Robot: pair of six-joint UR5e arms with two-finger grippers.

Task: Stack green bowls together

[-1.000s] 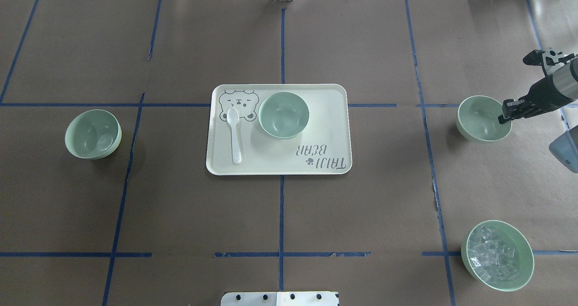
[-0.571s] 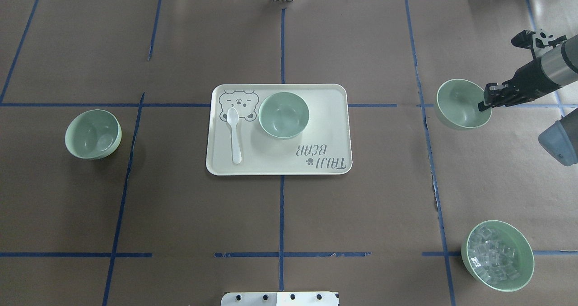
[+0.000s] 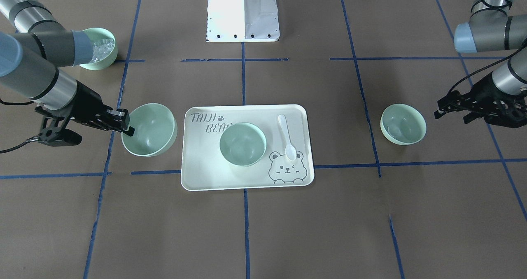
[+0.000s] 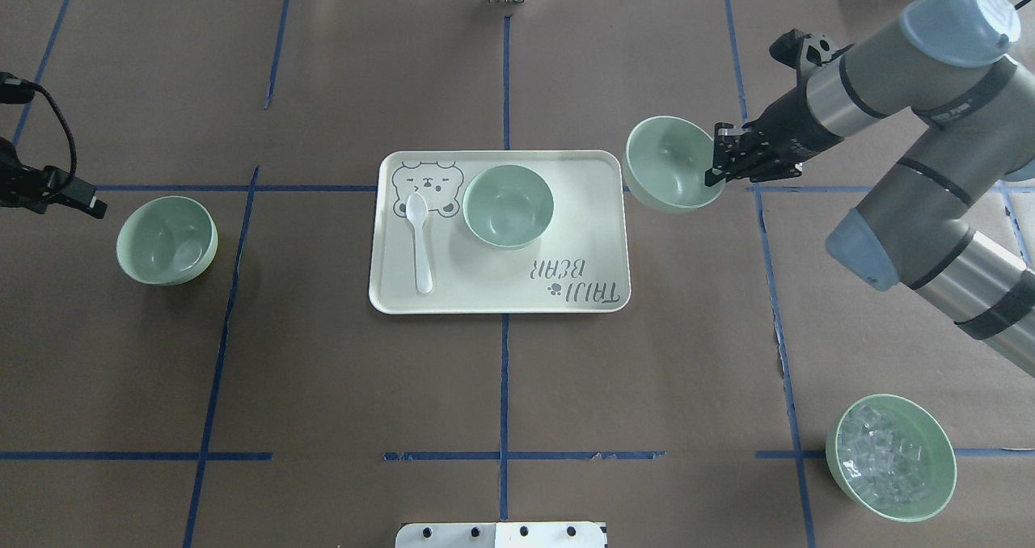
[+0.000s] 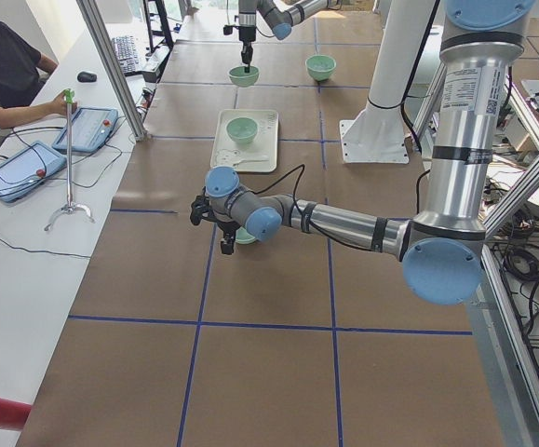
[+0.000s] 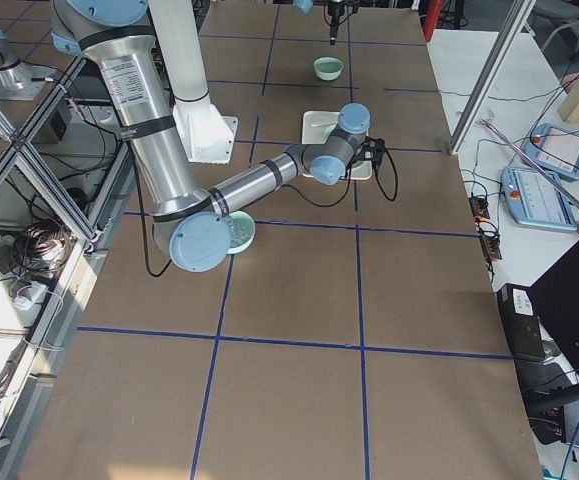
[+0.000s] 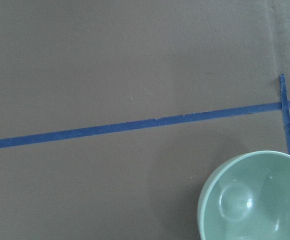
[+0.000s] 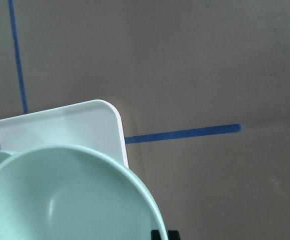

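Observation:
Three plain green bowls show. One (image 4: 508, 206) (image 3: 243, 144) stands on the bear-printed tray (image 4: 582, 233). One (image 4: 166, 239) (image 3: 403, 124) stands on the table at the left and also shows in the left wrist view (image 7: 255, 200). My right gripper (image 4: 716, 168) (image 3: 123, 124) is shut on the rim of the third bowl (image 4: 675, 164) (image 3: 150, 129) and holds it in the air just beside the tray's right edge; the right wrist view shows this bowl (image 8: 69, 195) over the tray's corner (image 8: 74, 125). My left gripper (image 4: 95, 207) (image 3: 448, 115) looks open and empty, a little outward of the left bowl.
A white spoon (image 4: 419, 241) lies on the tray beside the bear print. A green bowl of clear cubes (image 4: 889, 457) (image 3: 99, 48) stands at the near right. The right arm's elbow (image 4: 861, 249) hangs over the right side of the table.
My right gripper has lifted its bowl off the table and carried it left to the tray's edge. My left gripper has come into view beside the left bowl.

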